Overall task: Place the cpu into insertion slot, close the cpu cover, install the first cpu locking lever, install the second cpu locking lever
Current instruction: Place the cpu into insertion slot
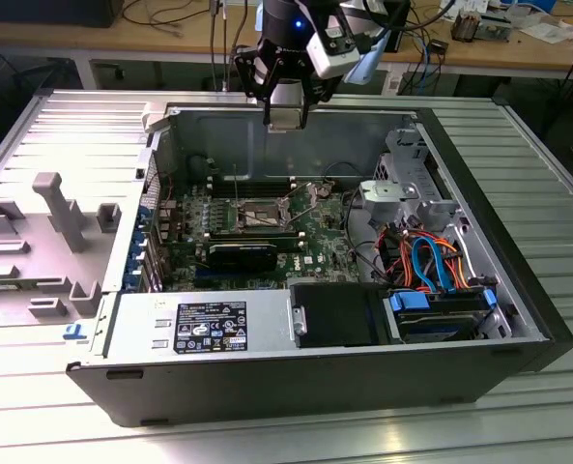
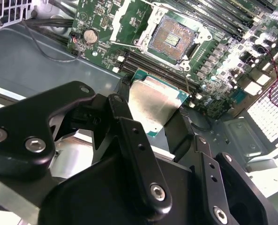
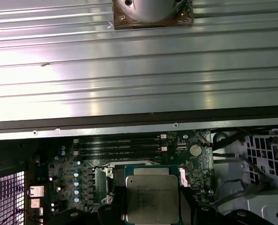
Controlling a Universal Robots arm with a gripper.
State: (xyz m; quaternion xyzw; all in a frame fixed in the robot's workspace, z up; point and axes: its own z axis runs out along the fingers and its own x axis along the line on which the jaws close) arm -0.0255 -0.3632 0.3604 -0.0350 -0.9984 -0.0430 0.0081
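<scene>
We find the gripper (image 2: 150, 112) closed on the cpu (image 2: 154, 98), one finger on each of two opposite edges, metal top outward. In the exterior view the chip hangs high over the far wall of the case (image 1: 267, 377), well apart from the slot (image 2: 173, 38). The slot lies open on the board (image 1: 315, 237) with its contact field bare. The cover (image 2: 125, 21) appears swung back beside it, though we cannot tell its exact angle. To do this step well, we judge that the chip should stay level and square to the slot's rim and descend straight. It should never slide across the contacts, which would likely bend under a sideways drag. The thin wire levers near the slot look like the main snag risk for the fingers. The case rests open-side up on a ribbed metal table (image 1: 518, 193). A grey moulded fixture (image 1: 44, 232) sits at the exterior view's left, and a wooden bench (image 1: 518, 53) strewn with cables stands behind.
</scene>
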